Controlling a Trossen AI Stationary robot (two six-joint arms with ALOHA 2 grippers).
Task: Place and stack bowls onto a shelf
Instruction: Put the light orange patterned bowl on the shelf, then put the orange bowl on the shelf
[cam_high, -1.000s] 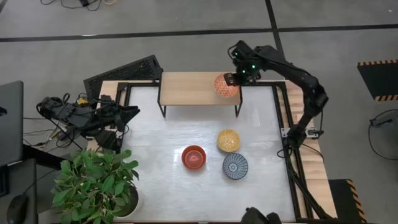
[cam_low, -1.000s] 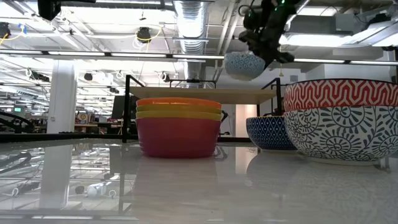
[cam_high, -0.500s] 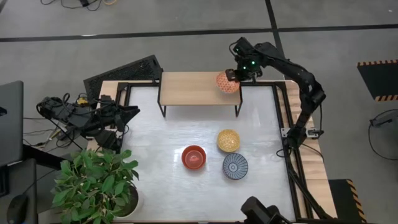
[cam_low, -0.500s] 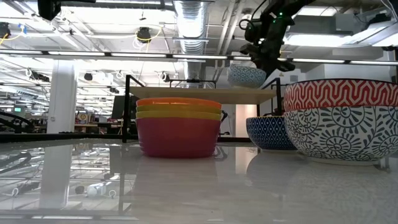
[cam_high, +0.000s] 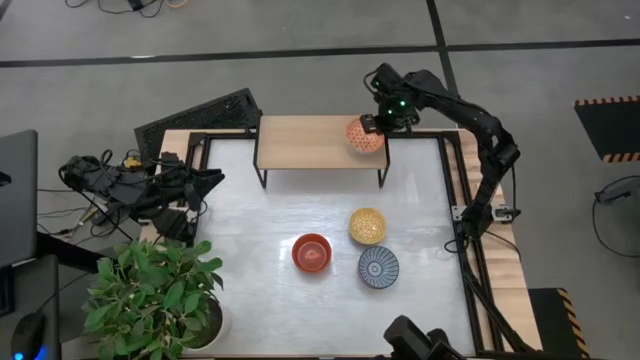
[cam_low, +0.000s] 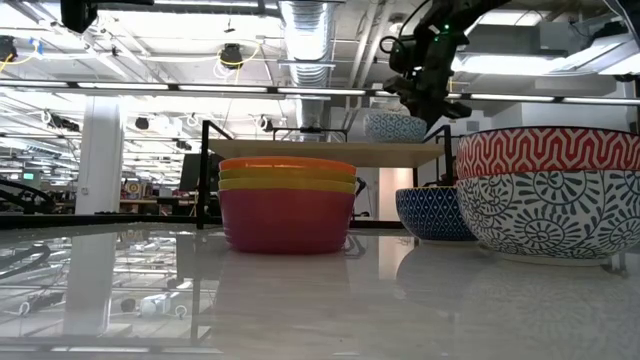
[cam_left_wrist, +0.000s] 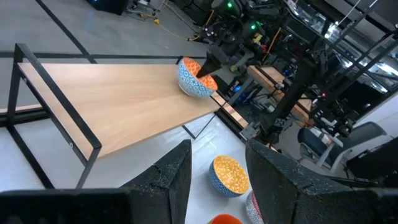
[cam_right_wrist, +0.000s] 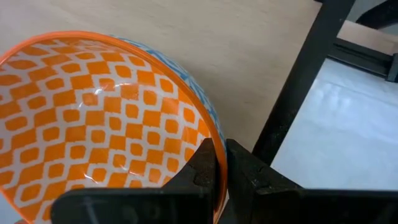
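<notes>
A: Right gripper (cam_high: 372, 124) pinches the rim of the orange-patterned bowl (cam_high: 363, 135); bowl sits at the right end of the shelf (cam_high: 310, 140), near its edge; left gripper (cam_left_wrist: 216, 163) waits off to the left, jaws spread.

B: Risk: released tilted, it may slide off that edge. The right wrist view shows the grip; the low view shows the bowl level on the top.

Lab/workshop: exposed ducts (cam_low: 310, 30), floor cables (cam_high: 120, 5)
</notes>
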